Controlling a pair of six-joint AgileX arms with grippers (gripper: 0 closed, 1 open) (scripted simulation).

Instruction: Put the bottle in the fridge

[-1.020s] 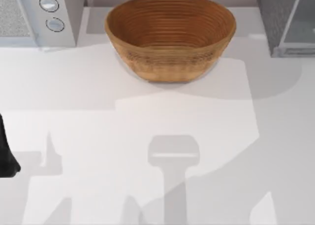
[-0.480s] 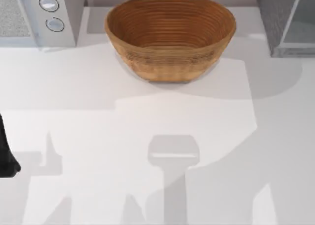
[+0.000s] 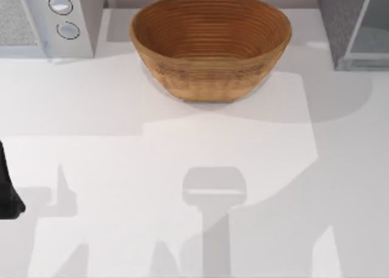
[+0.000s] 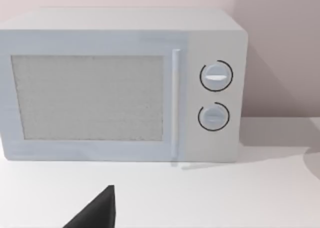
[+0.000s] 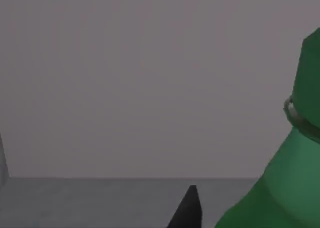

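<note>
Closest in, in the right wrist view, the bottle (image 5: pixel 285 188) stands upright right beside the right gripper (image 5: pixel 187 208). Its green shoulder and the screw cap (image 5: pixel 310 73) sit against a plain dim grey surface with a flat grey floor below. Whether the gripper is clamped on it or merely next to it, I cannot tell.

The bottle looks like thin plastic, so I'd judge it light, smooth and a bit slippery, and likely to give under a hard squeeze. The straight body below the shoulder seems the sensible place to hold it. The tapering neck would let it slide.

The left gripper (image 4: pixel 97 210) is parked low at the table's left edge, pointing at the microwave (image 4: pixel 125 83). Its state is not something I can make out either.

Further out, the white table (image 3: pixel 182 144) lies bare across its middle, which leaves plenty of room to swing an arm.

The big woven basket (image 3: pixel 209 77) sits at the far centre. Beyond it the microwave fills the far left corner and the fridge (image 3: pixel 340 22) the far right, its pale door panel (image 3: pixel 371 28) at the frame's edge.

The gap between basket and fridge is narrow, so I'd expect the door's edge and the basket's rim to be the things to clear.
</note>
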